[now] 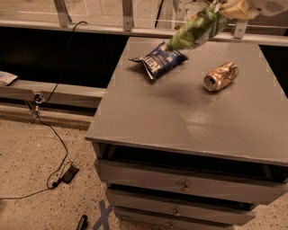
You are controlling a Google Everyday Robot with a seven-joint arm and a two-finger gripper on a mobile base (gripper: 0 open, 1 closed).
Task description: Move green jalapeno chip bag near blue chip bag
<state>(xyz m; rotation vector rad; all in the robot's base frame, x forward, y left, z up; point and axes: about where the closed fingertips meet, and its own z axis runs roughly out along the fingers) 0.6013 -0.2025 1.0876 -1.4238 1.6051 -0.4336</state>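
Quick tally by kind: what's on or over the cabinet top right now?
Chip bags: 2 (blue chip bag lying on the cabinet top; green jalapeno chip bag held in the air by the gripper, top right)
Cans: 1 (crushed gold can)
Total: 3

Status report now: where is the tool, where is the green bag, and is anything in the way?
Tool at top right, shut on green bag. Bag in the air, close to blue bag. Gold can lies to the right, not between them.
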